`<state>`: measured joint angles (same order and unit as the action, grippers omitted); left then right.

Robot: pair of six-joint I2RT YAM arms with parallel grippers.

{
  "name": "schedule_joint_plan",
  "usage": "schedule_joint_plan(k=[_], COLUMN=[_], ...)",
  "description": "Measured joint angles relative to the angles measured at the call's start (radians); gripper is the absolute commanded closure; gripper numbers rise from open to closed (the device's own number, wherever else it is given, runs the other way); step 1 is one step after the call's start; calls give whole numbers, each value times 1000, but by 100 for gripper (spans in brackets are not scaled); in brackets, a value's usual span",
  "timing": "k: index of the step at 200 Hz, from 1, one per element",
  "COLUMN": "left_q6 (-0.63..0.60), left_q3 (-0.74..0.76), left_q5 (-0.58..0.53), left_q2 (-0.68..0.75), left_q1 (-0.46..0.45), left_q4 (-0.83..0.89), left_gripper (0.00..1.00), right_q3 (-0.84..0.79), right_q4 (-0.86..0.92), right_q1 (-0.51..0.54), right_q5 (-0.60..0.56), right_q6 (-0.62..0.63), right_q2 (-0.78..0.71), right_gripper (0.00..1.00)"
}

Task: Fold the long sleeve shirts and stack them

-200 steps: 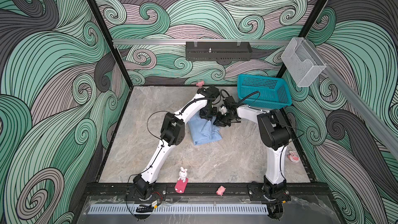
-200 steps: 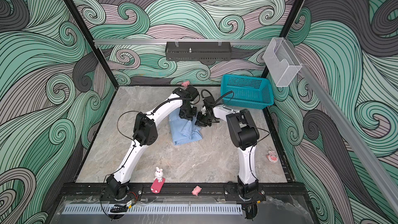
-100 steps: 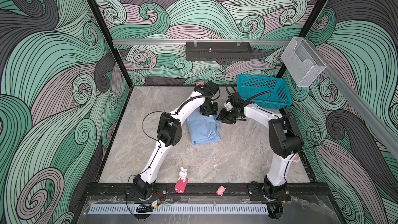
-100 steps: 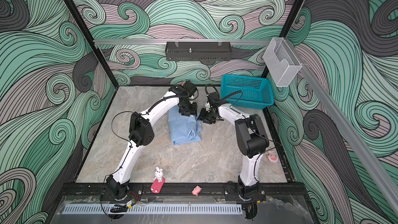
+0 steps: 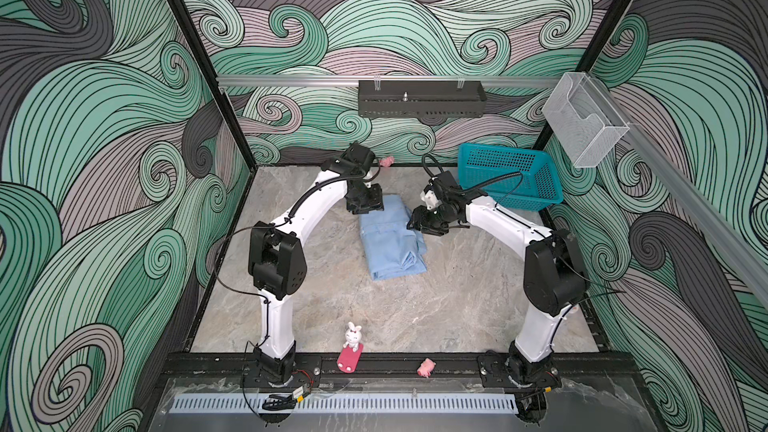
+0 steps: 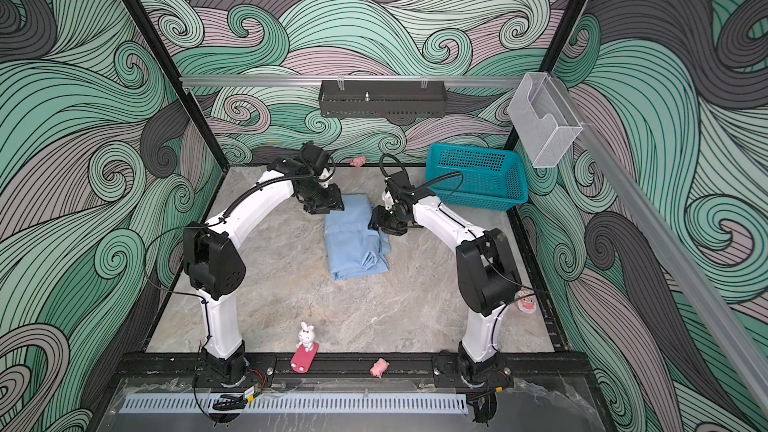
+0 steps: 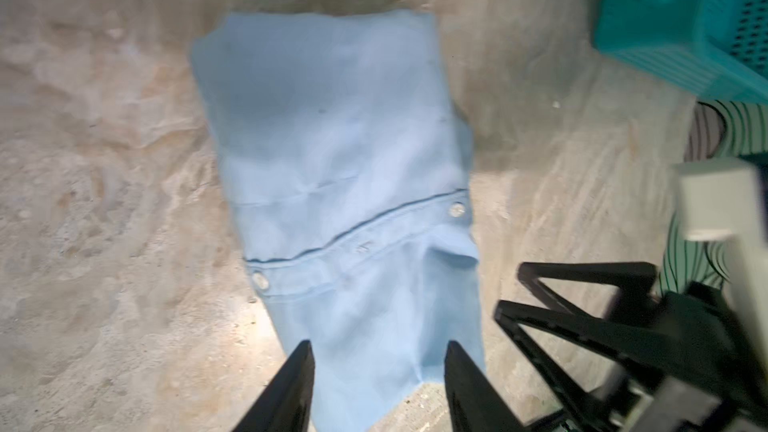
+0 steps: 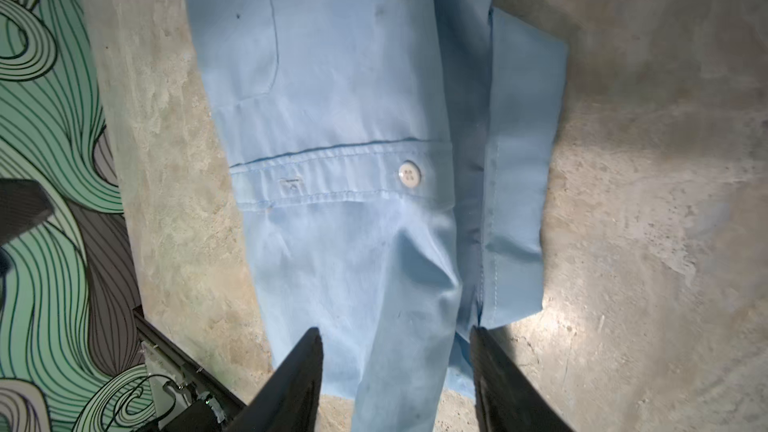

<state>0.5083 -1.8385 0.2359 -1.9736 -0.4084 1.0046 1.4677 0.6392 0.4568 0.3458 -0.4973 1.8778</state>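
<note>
— Left pincer (image 7: pixel 379 347) is open. Why does it hold nothing?
— Nothing needs holding. The shirt (image 5: pixel 392 238) lies folded in a long strip on the table (image 5: pixel 332 305), flat by itself.
— And the right pincer (image 8: pixel 395 330)?
— Open too, and empty. Both hang just over the shirt's far end, one on each side.
— Why there?
— I think they want that end next, to fold it over.

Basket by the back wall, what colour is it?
Teal. The basket shows best in a top view.
</note>
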Motion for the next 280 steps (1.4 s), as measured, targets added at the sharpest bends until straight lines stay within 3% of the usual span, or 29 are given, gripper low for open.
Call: schedule_joint_plan(k=[30,57,83,94,176,226,280], left_q6=[4,9,12,13,15,15,17], left_q3=[168,238,247,247,247,247,245], left_q5=[32,62,79,85,98,98,98], left_q2=[1,11,37,48,59,58,51], left_q1=[70,81,85,86,87,87,87], left_q4=[-54,-84,-103,-112,-124,-124,-124], left_gripper=[46,46,46,46,47,48,49], right_q3=[112,180,218,226,63,-121,-238], right_q4=[24,48,72,77,35,-35,-59], right_q1=[-10,-13,-12,-11,-35,-115,-125], right_q5=[-22,-19,5,12,20,-14,-107], right_q6=[15,30,47,49,59,36,8], right_q2=[150,247,264,257,-14,-14,-7], right_gripper=[41,52,90,100,100,100,100])
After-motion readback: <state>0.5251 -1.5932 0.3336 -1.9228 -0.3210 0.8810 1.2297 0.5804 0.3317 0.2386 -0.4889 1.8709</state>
